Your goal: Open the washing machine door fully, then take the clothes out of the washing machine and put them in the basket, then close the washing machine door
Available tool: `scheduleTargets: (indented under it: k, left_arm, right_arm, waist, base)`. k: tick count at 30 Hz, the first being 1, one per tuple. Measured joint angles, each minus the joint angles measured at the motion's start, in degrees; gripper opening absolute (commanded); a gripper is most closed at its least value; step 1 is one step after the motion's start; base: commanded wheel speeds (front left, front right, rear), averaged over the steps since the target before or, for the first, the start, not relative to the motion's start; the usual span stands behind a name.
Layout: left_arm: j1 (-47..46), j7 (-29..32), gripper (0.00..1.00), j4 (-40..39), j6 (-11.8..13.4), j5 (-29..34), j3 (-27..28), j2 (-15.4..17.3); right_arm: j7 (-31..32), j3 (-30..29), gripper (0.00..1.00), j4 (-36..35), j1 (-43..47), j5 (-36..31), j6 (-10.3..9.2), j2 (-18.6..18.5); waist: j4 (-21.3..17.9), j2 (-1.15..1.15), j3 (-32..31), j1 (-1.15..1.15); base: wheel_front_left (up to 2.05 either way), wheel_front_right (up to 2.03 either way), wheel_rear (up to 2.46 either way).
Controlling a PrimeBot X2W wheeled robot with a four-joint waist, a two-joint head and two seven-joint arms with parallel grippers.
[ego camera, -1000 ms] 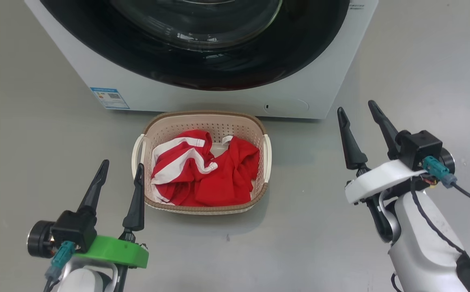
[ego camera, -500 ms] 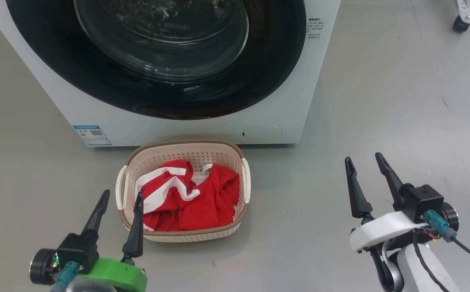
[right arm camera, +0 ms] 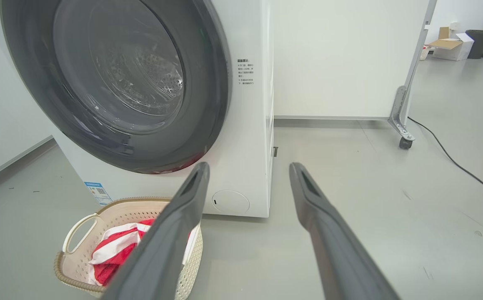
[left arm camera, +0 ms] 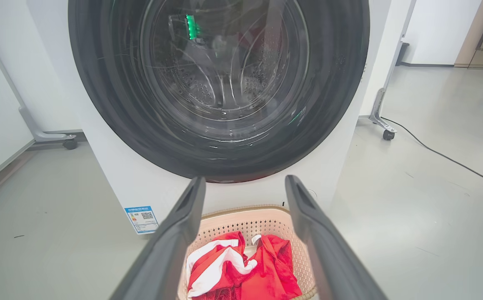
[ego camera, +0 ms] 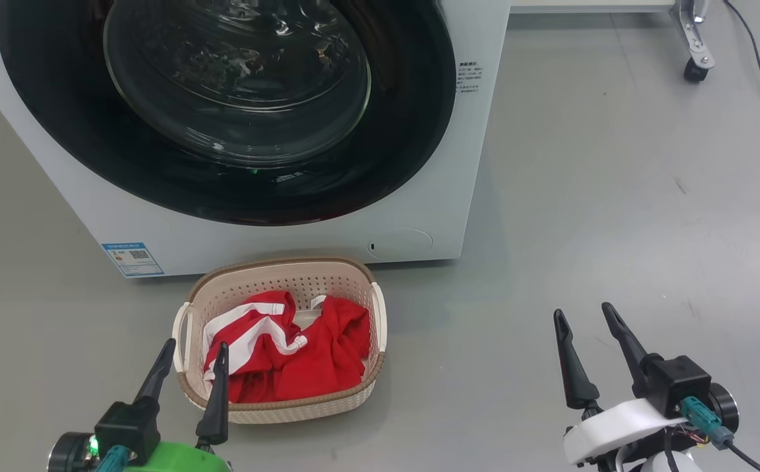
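Grey scuffed floor [ego camera: 616, 262]; white wheeled partition [right arm camera: 341, 58] by washing machine [ego camera: 445, 196].

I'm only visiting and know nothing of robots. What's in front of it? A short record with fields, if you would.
washing machine: white front-loader
door: round, black rim, glass centre, closed
basket: cream, on the floor before the machine
clothes: red with white stripes, in the basket
left gripper: open, empty, close to the basket
right gripper: open, empty, over bare floor
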Motion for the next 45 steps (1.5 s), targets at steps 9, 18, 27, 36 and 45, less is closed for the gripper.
scheduleTargets:
  k: [9, 18, 27, 36, 45]
  left_arm:
    - [0.7, 0.0, 1.00, 1.2, 0.0, 0.0, -0.3, 0.0]
    - [1.2, 0.0, 1.00, 1.5, 0.0, 0.0, -0.8, 0.1]
    - [1.5, 0.0, 1.00, 1.6, 0.0, 0.0, -0.8, 0.1]
    - [1.5, 0.0, 1.00, 1.6, 0.0, 0.0, -0.8, 0.1]
    - [1.6, 0.2, 0.00, 2.5, 0.0, 0.0, -0.9, -0.1]
  right_arm:
    - [0.0, 0.1, 1.00, -1.6, 2.6, 0.0, -0.59, 0.2]
    - [0.0, 0.3, 1.00, -2.7, 4.1, 0.1, -1.04, 0.3]
    - [0.0, 0.6, 1.00, -3.3, 4.5, 0.7, -1.05, 0.3]
    - [0.0, 1.2, 1.00, -3.5, 5.2, 1.2, -1.55, 0.3]
    - [0.0, 1.6, 0.00, -2.6, 5.4, 1.2, -1.55, 0.4]
  waist:
    - [-0.8, 0.00, -1.9, 0.00]
    - [-0.4, 0.00, -2.6, 0.00]
    - [-0.1, 0.00, -3.0, 0.00]
    - [0.0, 0.00, -3.2, 0.00]
    - [0.0, 0.00, -3.3, 0.00]
  base:
    - [0.00, 0.00, 0.00]
    - [0.00, 0.00, 0.00]
    - [0.00, 0.00, 0.00]
    - [0.00, 0.00, 0.00]
    - [0.00, 0.00, 0.00]
